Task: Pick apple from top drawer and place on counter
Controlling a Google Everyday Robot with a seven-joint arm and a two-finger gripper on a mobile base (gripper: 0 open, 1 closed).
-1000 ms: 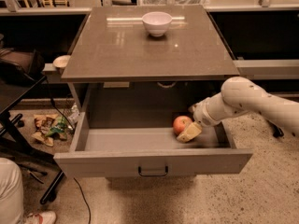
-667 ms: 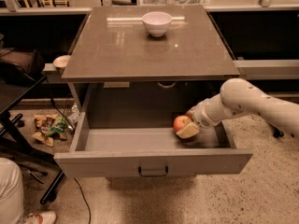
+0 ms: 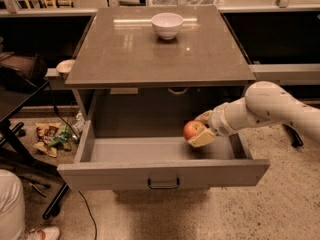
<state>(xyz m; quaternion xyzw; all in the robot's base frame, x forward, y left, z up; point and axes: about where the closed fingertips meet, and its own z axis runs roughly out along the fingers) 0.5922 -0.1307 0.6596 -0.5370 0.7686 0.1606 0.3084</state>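
1. The gripper [image 3: 200, 128] sits inside the open top drawer [image 3: 165, 173], toward its right end. It is at the tip of a white arm [image 3: 270, 106] that reaches in from the right, over the drawer's side wall
2. Its two tan fingers [image 3: 202, 139] are closed in on the apple [image 3: 190, 129]. One pad lies under and in front of the fruit and the other behind it, so the gap between them is only as wide as the apple. Nothing else is in its grip
3. The apple is red-orange and sits at the fingertips, just left of the wrist as seen here, above the drawer floor. Whether it rests on that floor or hangs clear of it cannot be told
4. The drawer's flat grey front, with its dark bar handle [image 3: 163, 184], lies below the gripper and to its left, nearer the camera
5. The counter [image 3: 150, 59] is above the gripper, and its front edge overhangs the back of the drawer
6. A white bowl [image 3: 167, 25] stands on the counter near its far edge, well above and behind the gripper and a little to its left
7. Far to the gripper's left, past the drawer's left wall, crumpled wrappers [image 3: 54, 136] lie on the speckled floor [image 3: 280, 209]
8. Lower still, in the corner farthest from the gripper, a person's leg [image 3: 10, 204] in light trousers shows
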